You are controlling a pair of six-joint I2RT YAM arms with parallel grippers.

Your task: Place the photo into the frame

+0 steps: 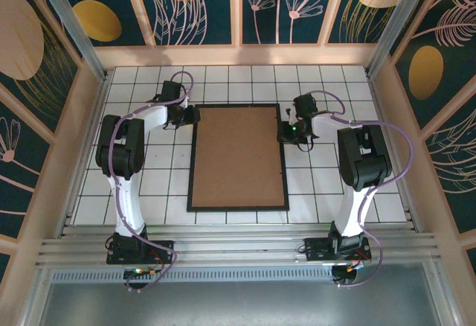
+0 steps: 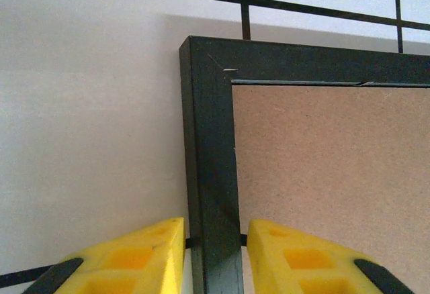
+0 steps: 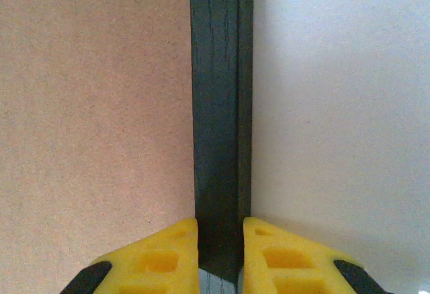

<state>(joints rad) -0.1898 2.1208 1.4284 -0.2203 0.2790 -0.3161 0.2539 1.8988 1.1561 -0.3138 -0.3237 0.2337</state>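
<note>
Two grippers stand at the far part of the frame (image 1: pixel 238 207), one on each long side. The frame lies flat in the middle of the tiled table (image 1: pixel 163 184), its long sides running away from you, with the brown backing board (image 1: pixel 239 155) inside its black edge.

The left gripper (image 1: pixel 190 115) is at the far left corner. In the left wrist view the left gripper (image 2: pixel 215 230) has its yellow fingers (image 2: pixel 154 247) on both sides of the left rail of the frame (image 2: pixel 209 139). The opening is narrow. The outer finger is against the rail and the inner one is just beside it, over the board (image 2: pixel 329 173). You cannot tell if they press.

The right gripper (image 1: pixel 286 132) is on the right rail, a little nearer than the far right corner. In the right wrist view the right gripper (image 3: pixel 220 227) has its fingers (image 3: pixel 269 247) closed tightly on the rail of the frame (image 3: pixel 218 106), one on the board side (image 3: pixel 94 106) and one on the table side (image 3: pixel 336 106).

White tiles lie open on all four sides of the frame. Both arms reach in over the side strips. The far strip and the near strip are narrower.
</note>
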